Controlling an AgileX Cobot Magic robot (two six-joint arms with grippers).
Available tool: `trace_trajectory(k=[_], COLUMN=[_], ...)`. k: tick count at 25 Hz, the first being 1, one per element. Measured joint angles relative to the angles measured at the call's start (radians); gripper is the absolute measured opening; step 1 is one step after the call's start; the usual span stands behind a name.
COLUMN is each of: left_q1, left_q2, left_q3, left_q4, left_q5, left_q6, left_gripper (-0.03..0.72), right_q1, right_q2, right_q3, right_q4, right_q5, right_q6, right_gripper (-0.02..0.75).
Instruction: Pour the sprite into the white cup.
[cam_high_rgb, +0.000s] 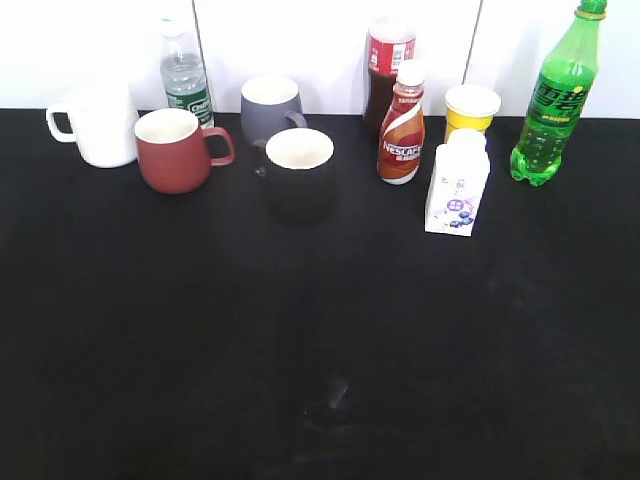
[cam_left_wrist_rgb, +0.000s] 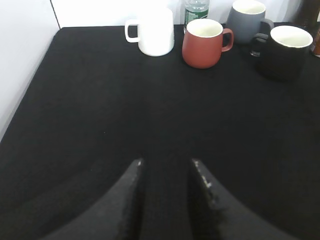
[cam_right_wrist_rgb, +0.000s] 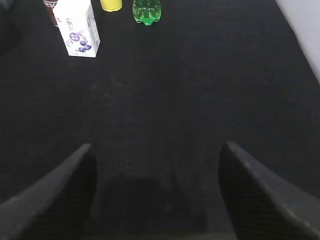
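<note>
The sprite (cam_high_rgb: 557, 100), a tall green bottle with a green cap, stands upright at the back right of the black table; its base shows in the right wrist view (cam_right_wrist_rgb: 148, 12). The white cup (cam_high_rgb: 98, 124), handle to the left, stands at the back left and shows in the left wrist view (cam_left_wrist_rgb: 154, 31). My left gripper (cam_left_wrist_rgb: 166, 162) is partly closed and empty over bare table, well short of the cups. My right gripper (cam_right_wrist_rgb: 157, 147) is open wide and empty, well short of the sprite. Neither arm shows in the exterior view.
In the back row stand a clear water bottle (cam_high_rgb: 185, 78), a red mug (cam_high_rgb: 174, 150), a grey mug (cam_high_rgb: 271, 108), a black mug (cam_high_rgb: 299, 172), a cola bottle (cam_high_rgb: 387, 70), a Nescafe bottle (cam_high_rgb: 402, 128), a yellow cup (cam_high_rgb: 470, 110) and a white carton (cam_high_rgb: 457, 185).
</note>
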Motion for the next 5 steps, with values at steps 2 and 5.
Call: trace_trajectory(k=[2, 5], left_q1=[0.0, 0.0], left_q2=[0.0, 0.0], left_q3=[0.0, 0.0], left_q4=[0.0, 0.0], left_q5=[0.0, 0.0], left_q6=[0.0, 0.0], left_gripper=[0.229, 0.228], right_q1=[0.0, 0.0], right_q2=[0.0, 0.0], right_q3=[0.0, 0.0], right_q4=[0.0, 0.0], right_q5=[0.0, 0.0], right_q6=[0.0, 0.001], right_gripper=[0.567, 0.563])
